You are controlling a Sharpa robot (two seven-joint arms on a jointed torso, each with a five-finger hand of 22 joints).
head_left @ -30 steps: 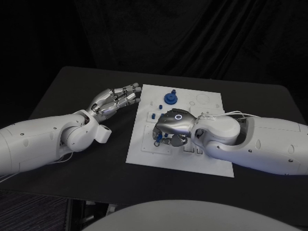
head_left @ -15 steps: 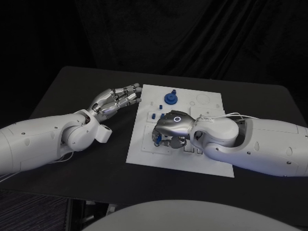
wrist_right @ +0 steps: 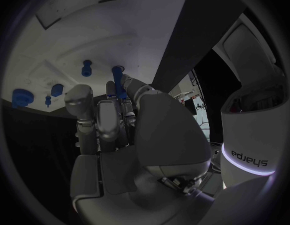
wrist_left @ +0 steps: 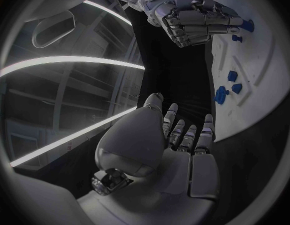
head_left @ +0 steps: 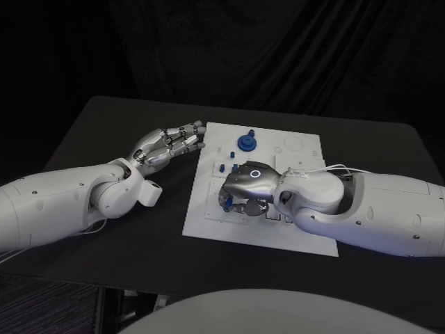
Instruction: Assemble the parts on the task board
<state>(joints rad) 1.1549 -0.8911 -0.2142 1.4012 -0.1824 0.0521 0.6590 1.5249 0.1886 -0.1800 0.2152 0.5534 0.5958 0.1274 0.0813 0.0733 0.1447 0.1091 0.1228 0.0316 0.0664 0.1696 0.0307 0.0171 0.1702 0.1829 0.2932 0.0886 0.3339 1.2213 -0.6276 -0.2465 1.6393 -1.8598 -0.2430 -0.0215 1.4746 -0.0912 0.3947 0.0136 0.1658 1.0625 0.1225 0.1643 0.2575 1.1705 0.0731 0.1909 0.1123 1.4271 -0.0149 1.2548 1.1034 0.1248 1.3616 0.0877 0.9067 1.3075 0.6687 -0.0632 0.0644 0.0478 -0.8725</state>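
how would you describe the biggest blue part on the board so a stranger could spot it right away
Find the white task board in the middle of the black table. Near its far edge stands the round blue part. It is wider and taller than the small blue pieces nearer the robot.

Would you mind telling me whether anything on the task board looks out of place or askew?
Nothing stands out. The task board lies flat on the table, blue parts stand upright on it, and the right hand holds a blue peg over it.
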